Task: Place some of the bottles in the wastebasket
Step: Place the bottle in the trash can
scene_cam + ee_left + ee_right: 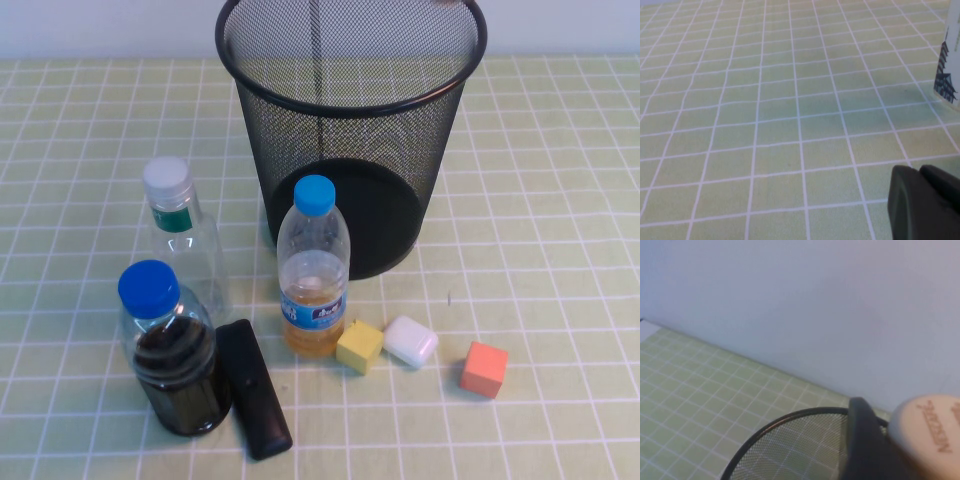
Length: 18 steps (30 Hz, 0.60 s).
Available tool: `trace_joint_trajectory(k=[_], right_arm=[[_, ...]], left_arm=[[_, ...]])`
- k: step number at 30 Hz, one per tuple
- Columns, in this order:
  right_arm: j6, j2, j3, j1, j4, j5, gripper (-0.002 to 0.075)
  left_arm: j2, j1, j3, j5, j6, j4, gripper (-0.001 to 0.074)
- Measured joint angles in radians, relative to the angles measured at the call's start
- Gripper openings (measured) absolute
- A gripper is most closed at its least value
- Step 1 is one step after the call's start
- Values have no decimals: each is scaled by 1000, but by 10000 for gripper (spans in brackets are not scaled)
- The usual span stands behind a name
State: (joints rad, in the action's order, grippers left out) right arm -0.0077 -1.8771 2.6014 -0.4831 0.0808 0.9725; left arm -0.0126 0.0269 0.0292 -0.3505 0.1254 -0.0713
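Observation:
The black wire-mesh wastebasket (350, 130) stands at the back middle of the table. The taller clear bottle with a white cap and green neck band (178, 235) stands upright left of it. Neither gripper shows in the high view. In the right wrist view my right gripper (885, 435) is shut on the small bottle, whose white cap with brown lettering (927, 435) shows beside a dark finger (860, 440), above the wastebasket's rim (790, 420). My left gripper (920, 172) is shut and empty, low over bare table.
A blue-capped bottle of orange liquid (313, 270) and a blue-capped bottle of dark liquid (170, 350) stand in front. A black flat object (253, 388), a yellow cube (360, 346), a white case (411, 341) and an orange cube (484, 368) lie near the front.

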Motion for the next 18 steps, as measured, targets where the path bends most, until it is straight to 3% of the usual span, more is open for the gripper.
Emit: trace_joint_trajectory(k=[8,16,18], right_arm=[[-44,-175,5,-2,3,-84,-6],[-37,-244,5,-2,25,3,-3],[-37,-250,5,-4,23,45,43]], left_arm=[[0,0,0,0,0,0,-4],[0,0,0,0,0,0,-4],[0,0,0,0,0,0,-4]])
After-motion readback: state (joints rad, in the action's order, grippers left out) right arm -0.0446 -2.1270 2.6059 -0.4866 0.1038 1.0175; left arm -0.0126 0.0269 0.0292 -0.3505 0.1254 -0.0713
